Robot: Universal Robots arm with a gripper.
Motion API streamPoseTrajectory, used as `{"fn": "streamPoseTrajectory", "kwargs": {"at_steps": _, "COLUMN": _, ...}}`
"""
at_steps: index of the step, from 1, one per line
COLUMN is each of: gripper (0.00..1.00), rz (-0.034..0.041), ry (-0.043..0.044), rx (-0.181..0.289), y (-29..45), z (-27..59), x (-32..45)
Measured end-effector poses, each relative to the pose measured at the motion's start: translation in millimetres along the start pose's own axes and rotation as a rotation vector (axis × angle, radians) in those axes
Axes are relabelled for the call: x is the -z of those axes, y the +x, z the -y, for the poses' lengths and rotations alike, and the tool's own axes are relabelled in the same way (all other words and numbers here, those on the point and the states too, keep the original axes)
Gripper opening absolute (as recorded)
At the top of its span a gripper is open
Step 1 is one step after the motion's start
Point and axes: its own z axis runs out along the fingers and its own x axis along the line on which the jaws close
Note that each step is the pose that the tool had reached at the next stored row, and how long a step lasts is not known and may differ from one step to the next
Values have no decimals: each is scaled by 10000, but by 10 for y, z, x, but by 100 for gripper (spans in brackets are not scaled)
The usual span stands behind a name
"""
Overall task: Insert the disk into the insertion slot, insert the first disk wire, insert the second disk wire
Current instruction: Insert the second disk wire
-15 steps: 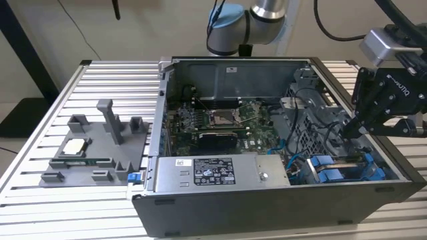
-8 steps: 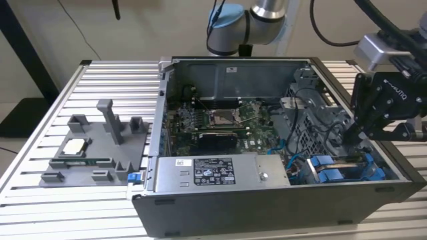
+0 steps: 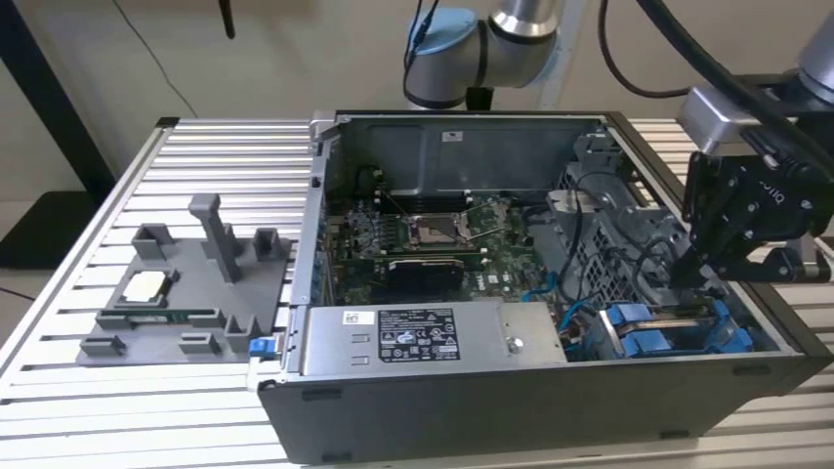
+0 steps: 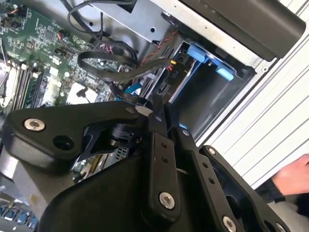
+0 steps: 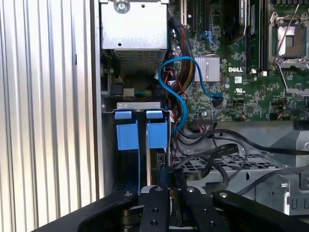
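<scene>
The open computer case [image 3: 521,391] lies on its side on the slatted desk [image 3: 78,293], so the drive bays face up within the arm's reach. The hand [image 3: 697,278] dips into the corner by the insertion slot [image 3: 678,327], its fingers [image 4: 159,145] pressed narrowly together on what seems to be a black wire [image 4: 120,60] near the blue tabs [image 5: 142,133]. The disk appears seated edge-on in the slot [image 5: 149,166], which would explain the hand working at cables; I cannot confirm that.
</scene>
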Motion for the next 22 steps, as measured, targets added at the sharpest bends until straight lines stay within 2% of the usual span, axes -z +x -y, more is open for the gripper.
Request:
{"fn": "streamPoseTrajectory", "kwargs": {"at_steps": 4, "gripper": 16, "rz": 15, "ry": 259, "rx": 20, "y": 4, "z": -35, "x": -41}}
{"fn": "streamPoseTrajectory", "kwargs": {"at_steps": 6, "gripper": 16, "rz": 17, "ry": 338, "rx": 24, "y": 6, "z": -44, "x": -60}}
{"fn": "streamPoseTrajectory", "kwargs": {"at_steps": 8, "gripper": 16, "rz": 39, "ry": 352, "rx": 23, "y": 7, "z": -44, "x": -70}}
{"fn": "streamPoseTrajectory", "kwargs": {"at_steps": 11, "gripper": 16, "rz": 143, "ry": 366, "rx": 14, "y": 9, "z": -45, "x": -84}}
{"fn": "streamPoseTrajectory", "kwargs": {"at_steps": 13, "gripper": 16, "rz": 181, "ry": 378, "rx": 7, "y": 15, "z": -44, "x": -100}}
{"fn": "streamPoseTrajectory", "kwargs": {"at_steps": 16, "gripper": 16, "rz": 185, "ry": 432, "rx": 5, "y": 26, "z": -44, "x": -125}}
{"fn": "streamPoseTrajectory", "kwargs": {"at_steps": 22, "gripper": 16, "rz": 181, "ry": 454, "rx": 8, "y": 29, "z": -44, "x": -141}}
